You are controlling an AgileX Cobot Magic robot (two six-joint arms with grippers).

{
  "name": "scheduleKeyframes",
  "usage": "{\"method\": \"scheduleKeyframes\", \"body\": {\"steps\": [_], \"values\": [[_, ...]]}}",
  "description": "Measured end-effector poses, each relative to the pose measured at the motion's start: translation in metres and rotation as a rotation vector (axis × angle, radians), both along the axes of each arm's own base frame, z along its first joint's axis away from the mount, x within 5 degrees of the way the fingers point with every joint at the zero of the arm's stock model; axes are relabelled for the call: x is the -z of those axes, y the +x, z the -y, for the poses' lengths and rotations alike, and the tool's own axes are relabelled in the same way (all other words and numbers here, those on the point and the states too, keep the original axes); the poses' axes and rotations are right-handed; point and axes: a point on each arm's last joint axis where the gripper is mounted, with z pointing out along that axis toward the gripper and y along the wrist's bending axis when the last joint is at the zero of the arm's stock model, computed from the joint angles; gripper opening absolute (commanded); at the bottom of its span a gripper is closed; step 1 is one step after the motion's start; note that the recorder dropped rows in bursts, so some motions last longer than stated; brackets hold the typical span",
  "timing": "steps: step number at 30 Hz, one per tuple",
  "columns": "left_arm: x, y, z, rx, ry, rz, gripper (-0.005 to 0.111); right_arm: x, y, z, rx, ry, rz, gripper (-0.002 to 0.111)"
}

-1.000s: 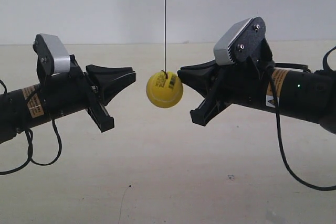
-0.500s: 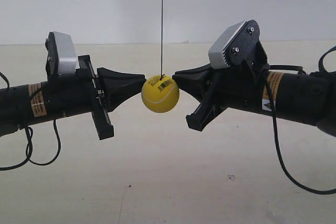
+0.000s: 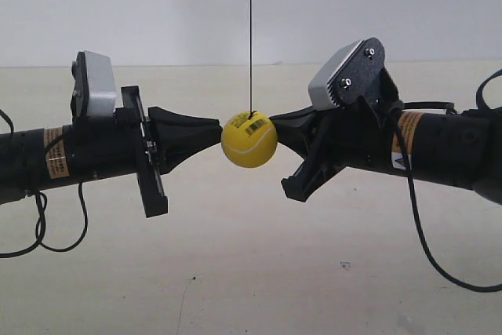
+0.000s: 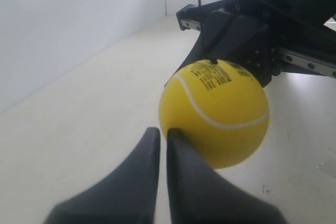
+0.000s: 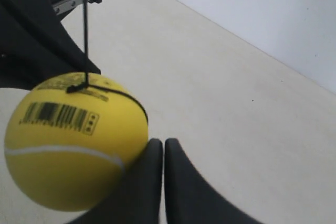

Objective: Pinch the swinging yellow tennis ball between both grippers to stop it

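The yellow tennis ball (image 3: 249,140) hangs on a thin black string (image 3: 251,37) between both arm ends. It carries a white seam and a black barcode label (image 5: 59,115). The left gripper (image 4: 161,132), the arm at the exterior view's left (image 3: 213,129), is shut and one fingertip presses the ball (image 4: 214,113). The right gripper (image 5: 162,143), the arm at the exterior view's right (image 3: 279,129), is also shut and touches the ball (image 5: 73,140) from the opposite side. Neither pair of jaws holds anything between its fingers.
A pale beige table surface (image 3: 251,272) lies below, with a white wall (image 3: 157,5) behind. Black cables (image 3: 63,225) droop from both arms. A small dark speck (image 3: 345,265) marks the table.
The left arm has closed in from a gap until both arms' tips touch the ball. The ball swung left, then back right, and now sits between the tips.
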Motion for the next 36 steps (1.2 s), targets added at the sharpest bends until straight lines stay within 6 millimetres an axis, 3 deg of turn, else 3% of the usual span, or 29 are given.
{"method": "scheduleKeyframes", "body": {"steps": [18,25,36], "values": [[0.0,-0.001,0.0,0.007,0.003,0.001,0.005,0.0,-0.001,0.0,-0.01,-0.015,0.002,0.0],[0.0,-0.001,0.0,0.007,0.003,0.001,0.005,-0.017,-0.009,0.0,-0.041,0.022,0.006,0.0],[0.0,-0.001,0.0,0.009,0.0,-0.014,0.005,-0.017,-0.012,-0.001,-0.068,0.026,-0.019,0.0]]}}
